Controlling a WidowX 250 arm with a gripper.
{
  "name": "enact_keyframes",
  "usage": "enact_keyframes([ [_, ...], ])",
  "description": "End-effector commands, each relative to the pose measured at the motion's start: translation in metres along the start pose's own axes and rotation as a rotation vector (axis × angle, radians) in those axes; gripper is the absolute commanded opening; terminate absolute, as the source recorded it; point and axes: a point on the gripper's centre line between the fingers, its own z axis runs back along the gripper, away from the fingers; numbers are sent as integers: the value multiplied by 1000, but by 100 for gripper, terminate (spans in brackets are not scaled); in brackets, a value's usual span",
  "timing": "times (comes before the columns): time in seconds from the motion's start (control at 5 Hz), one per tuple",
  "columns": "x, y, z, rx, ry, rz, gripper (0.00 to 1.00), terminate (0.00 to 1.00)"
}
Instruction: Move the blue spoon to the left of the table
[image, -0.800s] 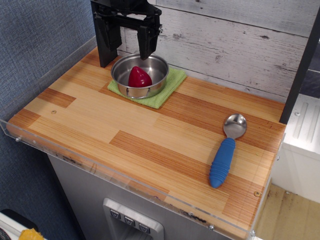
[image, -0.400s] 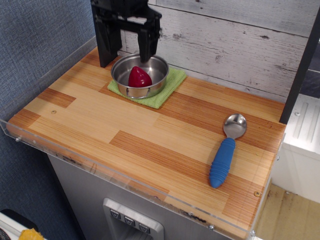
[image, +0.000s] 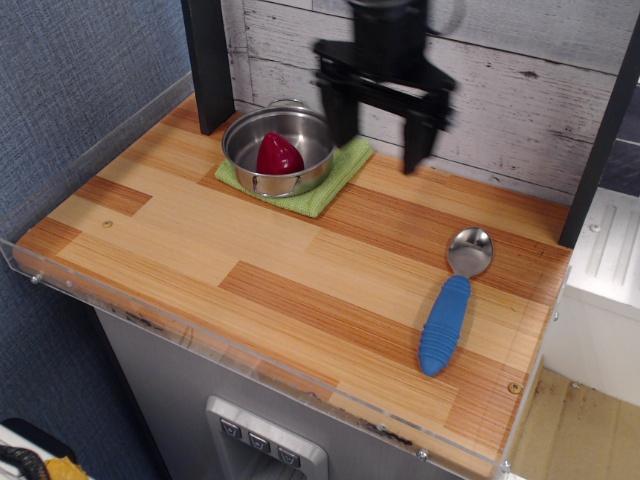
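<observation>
1. In observation.image, the gripper (image: 378, 122) hangs above the back of the table (image: 200, 230), its two dark fingers spread wide with nothing between them. It sits just right of the steel pot (image: 280, 150) and is slightly blurred.

2. The blue spoon (image: 453, 298) lies flat near the right edge, well apart from the gripper. Its silver bowl points toward the back wall and its blue handle toward the front rim. It is untouched, so I judge the reach as only beginning.

3. Risk: the handle is thick and rubbery, but it lies at a slight slant. If the fingers come down out of line with it, one may land on top and push the spoon away.

4. Risk: the spoon lies close to the right edge. A sideways nudge could send it toward the clear acrylic rim (image: 300, 385) or jam it there.

5. Risk: the way leftward passes the pot, the red object (image: 279, 155) inside it, and the green cloth (image: 325, 185). A low carry could clip the pot rim, and a hold near the handle's end could let the heavier metal bowl droop.
</observation>
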Motion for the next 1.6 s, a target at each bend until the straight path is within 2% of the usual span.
enact_keyframes([
  [0.0,-5,-61,-4,94,-41,-7,100,0],
  [0.2,-16,-73,-14,69,-63,15,100,0],
  [0.4,-29,-82,-33,48,-55,18,100,0],
  [0.6,-37,-83,-46,34,-84,20,100,0],
  [0.8,-40,-88,-62,8,-79,24,100,0],
  [1.2,-40,-96,-89,-4,0,11,100,0],
  [1.4,-39,-97,-93,1,9,20,0,0],
])
